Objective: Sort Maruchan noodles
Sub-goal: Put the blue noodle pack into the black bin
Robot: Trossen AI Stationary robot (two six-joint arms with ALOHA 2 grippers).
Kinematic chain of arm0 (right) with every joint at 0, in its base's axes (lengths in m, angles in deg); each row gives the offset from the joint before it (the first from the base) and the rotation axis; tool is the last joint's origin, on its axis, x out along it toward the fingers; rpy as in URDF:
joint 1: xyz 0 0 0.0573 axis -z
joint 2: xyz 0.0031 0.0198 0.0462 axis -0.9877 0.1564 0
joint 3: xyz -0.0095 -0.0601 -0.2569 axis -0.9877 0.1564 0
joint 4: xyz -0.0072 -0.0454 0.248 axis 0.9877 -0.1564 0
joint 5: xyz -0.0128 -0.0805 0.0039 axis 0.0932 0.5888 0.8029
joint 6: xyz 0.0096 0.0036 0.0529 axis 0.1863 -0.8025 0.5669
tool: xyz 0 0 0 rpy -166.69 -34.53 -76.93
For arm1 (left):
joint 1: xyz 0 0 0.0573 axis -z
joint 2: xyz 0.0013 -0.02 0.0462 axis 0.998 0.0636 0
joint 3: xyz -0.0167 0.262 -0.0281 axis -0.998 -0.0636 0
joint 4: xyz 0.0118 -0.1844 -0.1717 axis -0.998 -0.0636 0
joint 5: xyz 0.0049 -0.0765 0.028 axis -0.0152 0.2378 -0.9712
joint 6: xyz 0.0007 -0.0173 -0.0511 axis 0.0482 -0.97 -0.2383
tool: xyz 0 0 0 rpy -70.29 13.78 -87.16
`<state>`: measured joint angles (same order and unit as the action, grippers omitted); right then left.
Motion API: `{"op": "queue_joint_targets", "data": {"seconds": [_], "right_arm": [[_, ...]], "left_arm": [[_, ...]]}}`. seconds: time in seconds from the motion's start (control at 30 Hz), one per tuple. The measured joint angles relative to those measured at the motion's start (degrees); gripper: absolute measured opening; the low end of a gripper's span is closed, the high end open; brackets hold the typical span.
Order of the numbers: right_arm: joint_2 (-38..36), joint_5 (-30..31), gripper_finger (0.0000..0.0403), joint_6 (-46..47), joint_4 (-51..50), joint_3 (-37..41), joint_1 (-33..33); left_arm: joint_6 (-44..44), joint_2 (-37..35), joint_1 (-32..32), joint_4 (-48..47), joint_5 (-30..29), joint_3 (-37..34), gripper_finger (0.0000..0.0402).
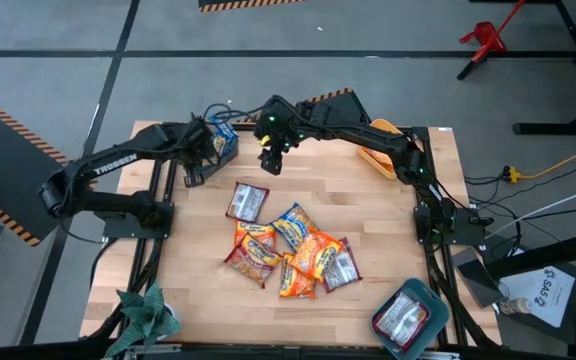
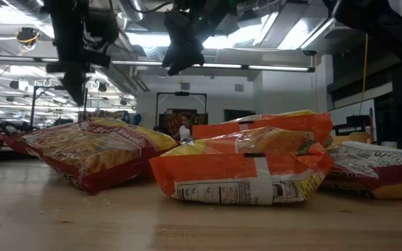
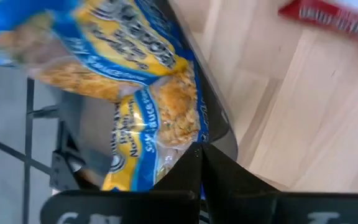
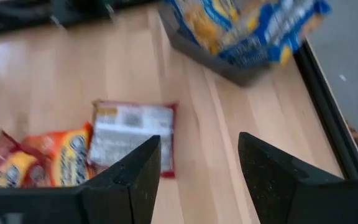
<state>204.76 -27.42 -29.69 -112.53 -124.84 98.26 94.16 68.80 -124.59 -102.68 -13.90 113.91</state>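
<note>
1. Your left gripper (image 1: 196,160) sits at the grey bin (image 3: 219,134) in the table's far left corner, fingers pinched on a blue-and-yellow packet (image 3: 148,134) that lies over the bin's rim. I judge you are dropping it there because blue packets are already collected in that bin.
2. Your right gripper (image 4: 197,165) hovers above the table beside that bin, fingers spread and holding nothing, facing a silver-and-red packet (image 4: 132,138). It looks ready for the next pick.
3. The remaining Maruchan noodles (image 1: 293,250) lie heaped mid-table. One silver packet rests in the teal bin (image 1: 438,300) at the near right corner, and orange ones seem to be in the yellow bin (image 1: 386,128).
4. Readable writing: "TROSSEN" on your left arm (image 1: 118,165). The blue wrapper's print seems to say "SOY SAUCE FLAVOR".
</note>
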Motion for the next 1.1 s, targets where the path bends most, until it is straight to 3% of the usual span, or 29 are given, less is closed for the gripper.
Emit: {"op": "queue_joint_targets", "data": {"seconds": [0.23,0.47,0.7,0.93,1.1], "right_arm": [[2.5,-3.64,0.0213,-1.28,12.53,-0.1,-1.37],[8.65,1.08,0.0253,-2.62,32.48,-0.09,-5.58],[14.28,6.27,0.0259,-2.86,49.62,-0.02,-6.88],[19.52,7.74,0.026,-1.89,57.53,0.0,-6.34],[20.24,9.01,0.026,0.73,51.38,0.02,-6.27]], "left_arm": [[-10.0,-5.11,0.07,-7.02,-1.81,10.71,0.0007],[-21.76,-13.26,0.09,-6.11,-2.3,19.5,0.0035],[-32.59,-19.54,0.07,-6.33,-2.3,21.36,0.0055],[-37.93,-21.2,0.07,-8.02,-1.98,21.33,0.0052],[-38.22,-20.31,0.07,-8.72,-0.93,18.43,0.0051]]}}
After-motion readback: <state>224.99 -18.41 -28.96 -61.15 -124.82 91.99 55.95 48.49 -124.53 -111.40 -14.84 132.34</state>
